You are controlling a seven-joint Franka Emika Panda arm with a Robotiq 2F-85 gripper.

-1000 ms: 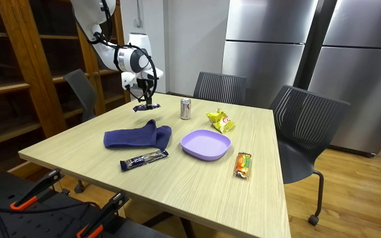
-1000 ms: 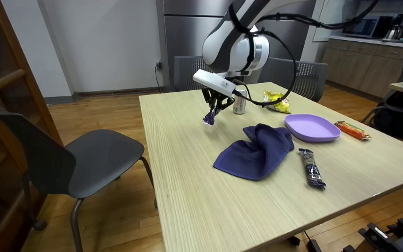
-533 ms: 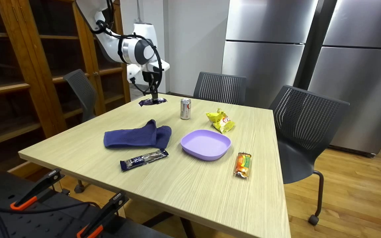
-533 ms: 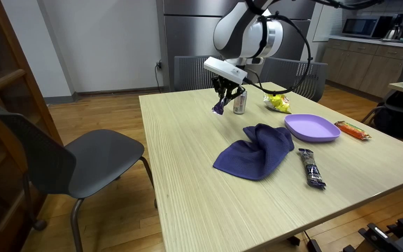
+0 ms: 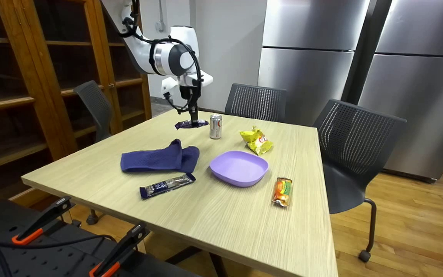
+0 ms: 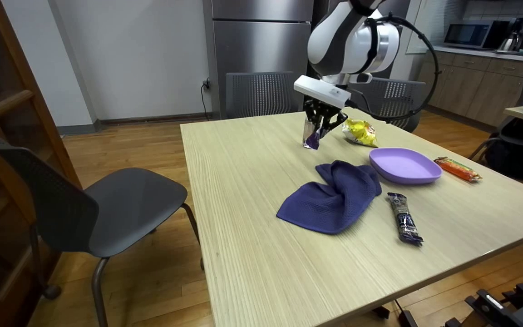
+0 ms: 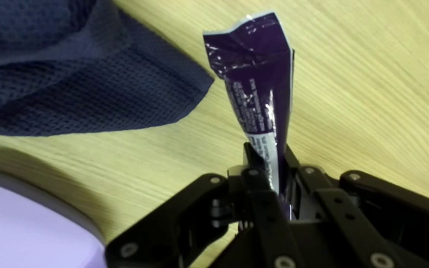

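Find purple snack bar [image 7: 261,85] pinched abt mid-length in the gripper [image 7: 269,152], w/ fingers pressed in on both sides. Looks lifted off the wood-grain table [image 5: 225,215], roughly level, just beside the silver soda can [image 5: 215,127] in an exterior view; too slim a gap to say if touching. Prob. light, fairly stiff along the middle, softer & crinkly at the crimped ends. Expect slick film: could slide or pivot under a loose pinch, could crack or dent inside under too hard a squeeze. Take hold at the middle, across the narrow width, firm but not crushing, for balance; avoid the flat end seals, prob. too floppy to carry the wt. In the wrist view, note navy waffle-weave cloth [image 7: 125,93] & lavender plate [image 7: 24,227] lower down, nr the bar but apart, resting on the table. Farther off, in both exterior views, see yellow chip bag [image 5: 258,141] nr the plate, dark-blue-and-silver wrapped bar [image 5: 167,186] lying flat nr the cloth, & orange-and-green snack pack [image 5: 282,191] on the plate's far side from the cloth.
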